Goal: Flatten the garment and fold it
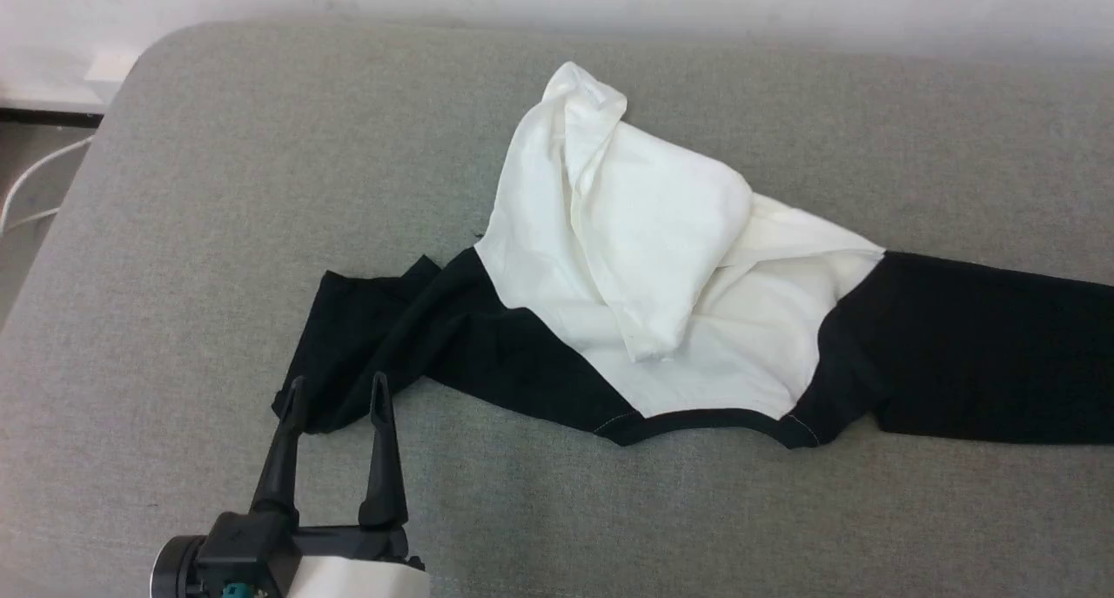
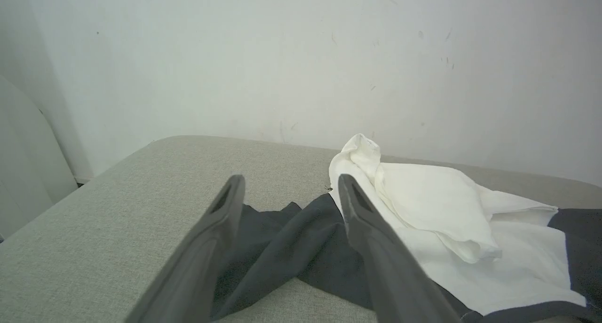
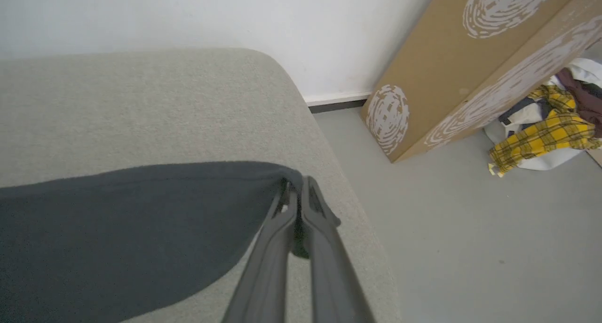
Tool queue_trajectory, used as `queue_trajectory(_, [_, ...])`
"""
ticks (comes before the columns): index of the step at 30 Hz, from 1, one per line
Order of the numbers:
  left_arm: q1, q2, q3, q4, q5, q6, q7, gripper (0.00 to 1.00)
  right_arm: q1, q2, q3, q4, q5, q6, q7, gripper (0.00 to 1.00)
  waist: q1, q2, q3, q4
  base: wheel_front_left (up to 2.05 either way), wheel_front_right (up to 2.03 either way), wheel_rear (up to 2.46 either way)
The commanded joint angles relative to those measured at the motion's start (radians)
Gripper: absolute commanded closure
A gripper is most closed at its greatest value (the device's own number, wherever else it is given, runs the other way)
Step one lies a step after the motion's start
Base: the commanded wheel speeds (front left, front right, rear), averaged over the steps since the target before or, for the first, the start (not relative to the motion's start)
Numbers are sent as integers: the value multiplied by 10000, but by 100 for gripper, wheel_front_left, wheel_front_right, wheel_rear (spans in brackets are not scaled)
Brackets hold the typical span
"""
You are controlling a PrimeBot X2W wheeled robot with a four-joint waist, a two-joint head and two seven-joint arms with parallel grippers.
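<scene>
One shirt [image 1: 661, 258] lay stretched left to right across the grey cushion [image 1: 218, 189]: my right fingers [image 3: 270, 257] pinched the right cuff [image 3: 254, 186]; my left fingers [image 1: 381, 459] stood wide at the left cuff [image 1: 335, 346], just ahead.

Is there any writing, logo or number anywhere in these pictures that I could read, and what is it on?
None: no word, number or brand can be read in any view.
On the cardboard box: white swirl marks like fingerprints, no letters.
On the garment: plain white and black cloth as it lies, no print or label in sight.
</scene>
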Motion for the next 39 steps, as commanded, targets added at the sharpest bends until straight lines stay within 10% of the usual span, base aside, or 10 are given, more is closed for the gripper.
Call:
queue_trajectory(1, [-37, -22, 47, -23, 56, -84, -47, 0, 245, -124, -149, 156, -226, -7, -222, 100, -1, 0, 218, 22, 0, 0, 0])
queue_trajectory(10, [-281, -22, 53, 93, 165, -308, -47, 0, 424, 241, -285, 1821, -724, -7, -1054, 100, -1, 0, 438, -161, 0, 0, 0])
queue_trajectory(12, [-286, -22, 67, 139, 184, -345, -47, 0, 345, 174, -127, 2036, -915, -7, -1311, 51, -1, 0, 416, -207, 0, 0, 0])
queue_trajectory(13, [-281, -22, 65, 166, 189, -357, -47, 0, 289, 128, -29, 2128, -945, -7, -1396, 0, -1, 0, 387, -234, 0, 0, 0])
queue_trajectory(27, [127, -22, -84, 396, 144, -317, -47, 0, -32, -297, 1718, 392, -250, -7, -1752, 0, -1, 0, -730, -574, 0, 0, 0])
queue_trajectory(39, [377, -22, -106, 117, 73, -302, -47, 0, 1863, 2563, 3601, -2250, -200, -7, -4499, 0, -1, 0, -994, -445, 0, 0, 0])
